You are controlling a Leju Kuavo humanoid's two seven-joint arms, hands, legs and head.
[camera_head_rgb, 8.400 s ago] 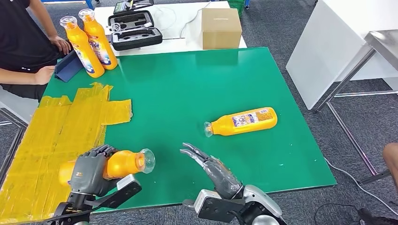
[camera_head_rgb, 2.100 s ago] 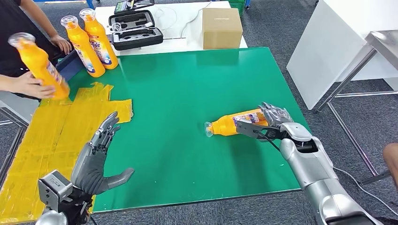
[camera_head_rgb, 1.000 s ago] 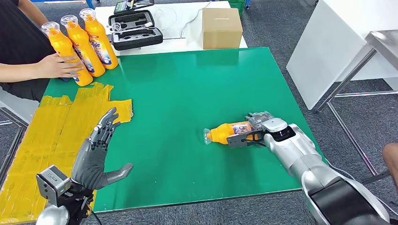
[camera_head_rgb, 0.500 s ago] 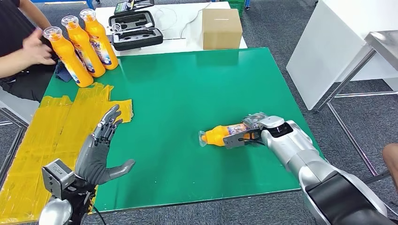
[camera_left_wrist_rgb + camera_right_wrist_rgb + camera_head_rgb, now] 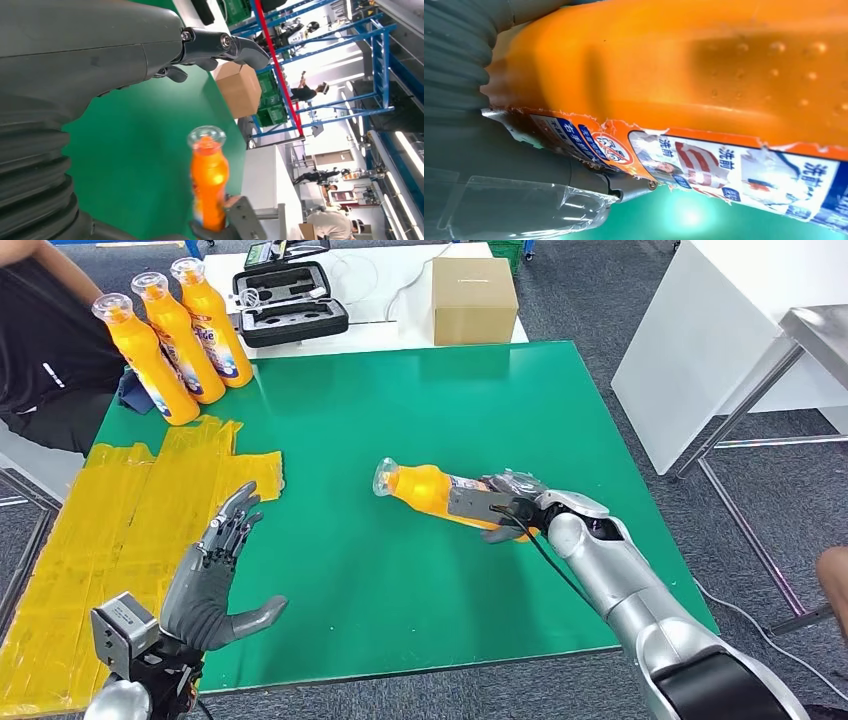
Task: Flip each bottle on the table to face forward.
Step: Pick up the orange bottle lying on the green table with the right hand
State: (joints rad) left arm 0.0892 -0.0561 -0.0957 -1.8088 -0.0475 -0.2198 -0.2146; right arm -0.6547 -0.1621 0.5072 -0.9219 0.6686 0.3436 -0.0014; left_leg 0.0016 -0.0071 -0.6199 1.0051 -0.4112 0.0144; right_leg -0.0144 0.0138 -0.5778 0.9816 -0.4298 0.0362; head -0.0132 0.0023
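You're in a lab-like industrial hall: green work table (image 5: 400, 390), blue racking (image 5: 380, 60) with strip lights, grey carpet floor (image 5: 600, 290).

Silver jointed right arm (image 5: 620, 585) with black cable; dark grey left hand (image 5: 215, 575), ribbed grey wrist cover.

Brown cardboard box (image 5: 472, 299) and open black moulded case (image 5: 287, 305) on white worktop (image 5: 380, 325); yellow tape patch (image 5: 120, 530) on green worktop (image 5: 400, 420).

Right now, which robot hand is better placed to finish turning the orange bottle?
The right robot hand: it already grips the orange bottle, lifted at the table's middle. The left robot hand is open, apart from it.
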